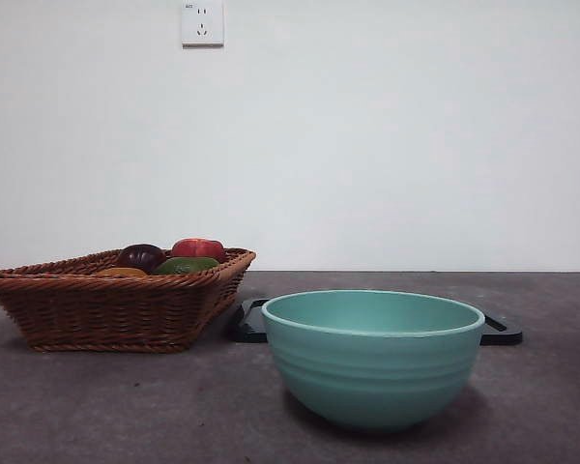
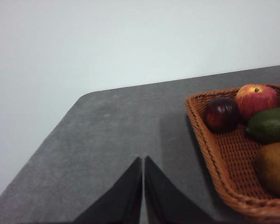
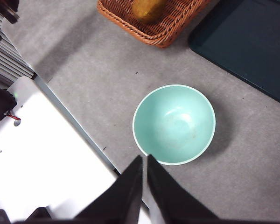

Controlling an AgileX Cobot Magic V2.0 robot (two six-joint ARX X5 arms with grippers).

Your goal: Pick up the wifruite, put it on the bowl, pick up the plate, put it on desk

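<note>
The right arm waits while the left arm moves, nothing held.
The bowl (image 1: pixel 372 356) sits empty on the desk (image 1: pixel 126 406); the basket (image 1: pixel 116 309) at its 10 o'clock holds fruit (kiwi (image 3: pixel 148 9) included). Left gripper (image 2: pixel 143 186) and right gripper (image 3: pixel 144 179) have jaws pressed together.

A brown wicker basket (image 1: pixel 116 302) is sitting on the left, well back from the near edge. Inside it a dark purple plum (image 1: pixel 140 256), a red peach (image 1: pixel 199 248) and a green avocado (image 1: pixel 186 265) are lying close together at the far end, with a brownish fruit (image 2: pixel 274 168) lying nearer. A glossy black tray (image 1: pixel 251 322) is resting just right of the basket. A white wall socket (image 1: pixel 202 23) is showing high on the far wall.
</note>
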